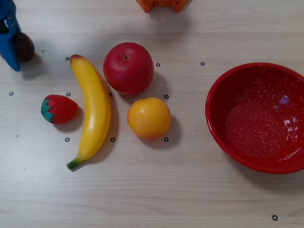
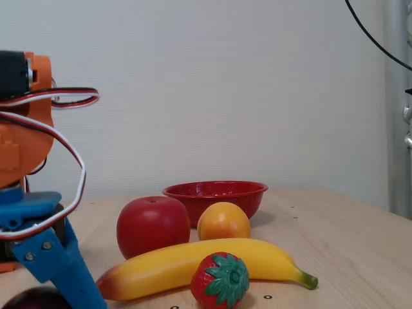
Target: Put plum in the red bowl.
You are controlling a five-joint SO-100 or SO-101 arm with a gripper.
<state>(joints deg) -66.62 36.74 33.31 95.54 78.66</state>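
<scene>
The plum, small and almost black, sits at the far top left of the overhead view, pressed against the right side of one blue finger of my gripper. The second finger is hidden. In the fixed view the plum peeks in at the bottom left, behind the slanted blue finger of the gripper. The gripper looks shut on the plum. The red bowl, speckled white and with nothing in it, stands at the right edge of the overhead view, far from the gripper; in the fixed view the red bowl is at the back.
Between gripper and bowl lie a banana, a strawberry, a red apple and an orange. The arm's orange base shows at the top edge. Red, white and black wires loop beside the gripper.
</scene>
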